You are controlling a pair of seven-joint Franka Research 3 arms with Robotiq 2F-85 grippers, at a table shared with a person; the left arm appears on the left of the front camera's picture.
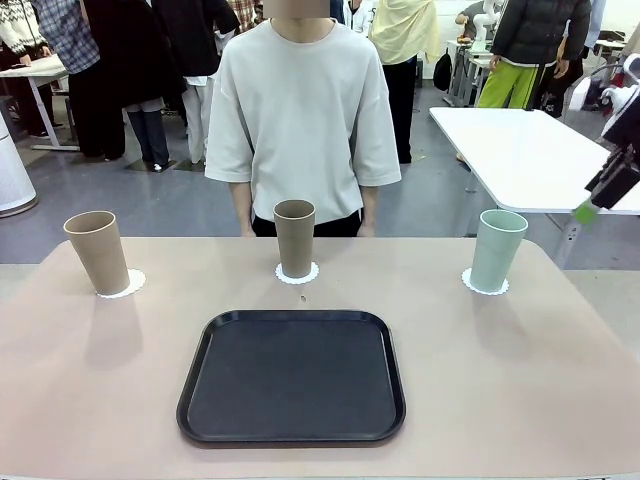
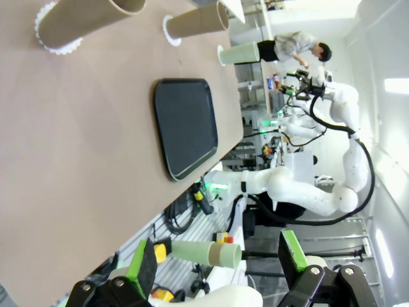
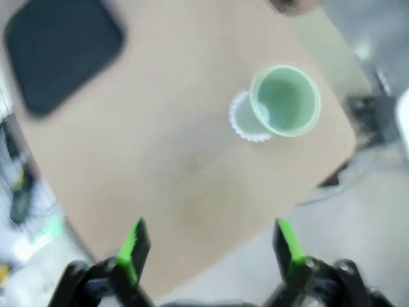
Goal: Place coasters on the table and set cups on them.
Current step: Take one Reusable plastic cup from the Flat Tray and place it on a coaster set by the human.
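Front view: the large beige-pink table [image 1: 100, 400] carries three tall tapered handleless cups, each upright on its own thin white scalloped coaster. The left tan-brown cup [image 1: 97, 252] stands on a coaster [image 1: 122, 285] near the table's left far edge; the middle tan-brown cup [image 1: 295, 238] sits on a coaster [image 1: 297, 273] just in front of a person in a pale short-sleeved top [image 1: 300, 110]; the pale mint green cup [image 1: 497, 250] rests on a coaster [image 1: 484, 284] to the right. A black rectangular tray with rounded corners [image 1: 292, 378] lies bare nearer the robot, well apart from all three cups. At the right edge, part of the right gripper [image 1: 600, 195] hangs above a white table [image 1: 530, 150], off the beige table; its jaws' state cannot be told here.

Left wrist view: the left gripper [image 2: 217, 268] is spread wide, green pads [image 2: 142, 263] apart and holding nothing, raised off the table. The picture is rolled sideways; the tray [image 2: 185, 125] and the three cups on their coasters lie beyond it.

Right wrist view: the picture is blurred. The right gripper [image 3: 211, 246] is spread wide and empty, high above the table's corner. The mint green cup [image 3: 284, 101] stands on its coaster [image 3: 246, 121] below, well apart from the fingers, and the tray [image 3: 61, 45] is at upper left.
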